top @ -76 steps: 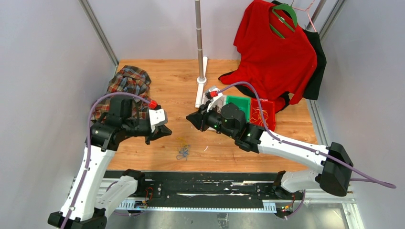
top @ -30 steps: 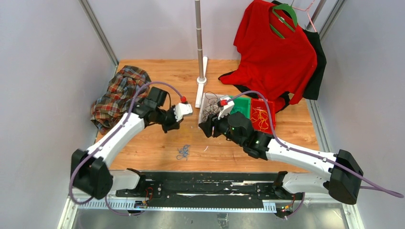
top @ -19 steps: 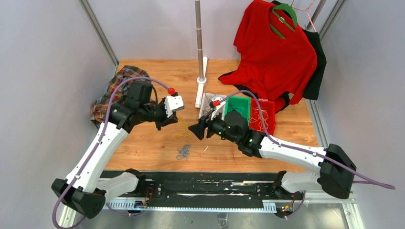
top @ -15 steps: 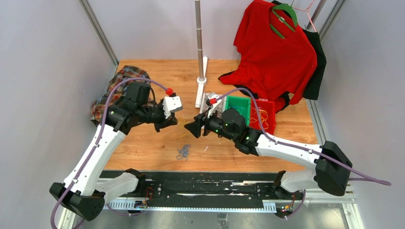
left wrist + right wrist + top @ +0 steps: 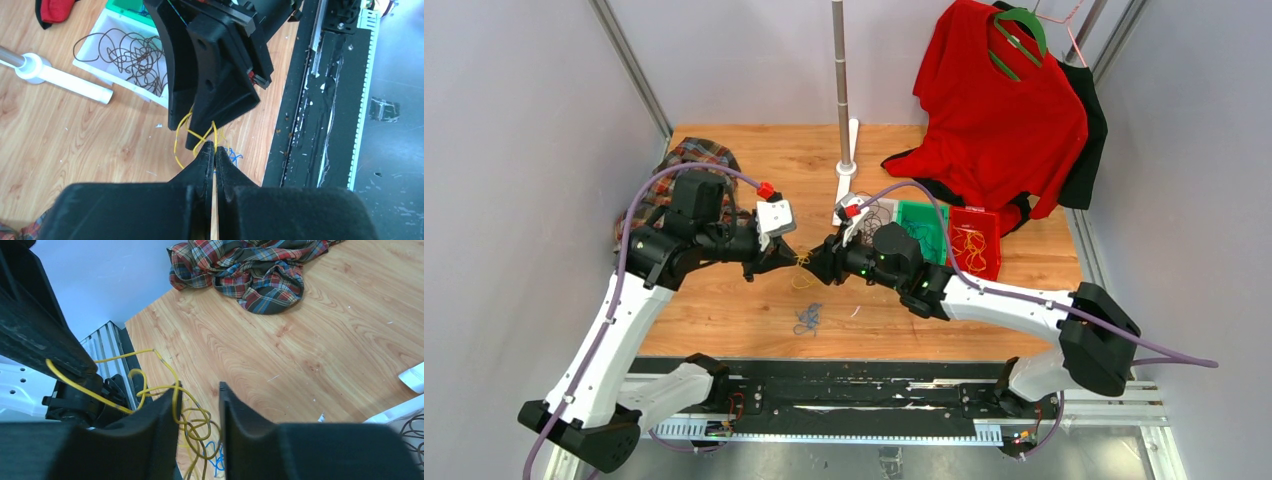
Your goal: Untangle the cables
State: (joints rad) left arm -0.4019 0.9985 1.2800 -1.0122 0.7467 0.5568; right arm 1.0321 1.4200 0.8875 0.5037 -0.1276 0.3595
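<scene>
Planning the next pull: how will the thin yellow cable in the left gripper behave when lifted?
Probably floppy: the thin yellow cable hangs in loose loops from the shut left gripper. Likely very light, being so thin. May snag: loops sit beside the right gripper.

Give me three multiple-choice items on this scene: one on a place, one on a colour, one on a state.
1. The blue cable lies: A. on the table; B. in a bin; C. on the shirt.
2. The cable pinched in the left fingers is: A. black; B. yellow; C. blue.
3. The right fingers stand: A. apart; B. pressed shut; C. out of view.
Answers: 1 A, it lies on bare wood; 2 B, the left wrist view shows yellow wire between the closed tips; 3 A, the right wrist view shows a gap between them.
</scene>
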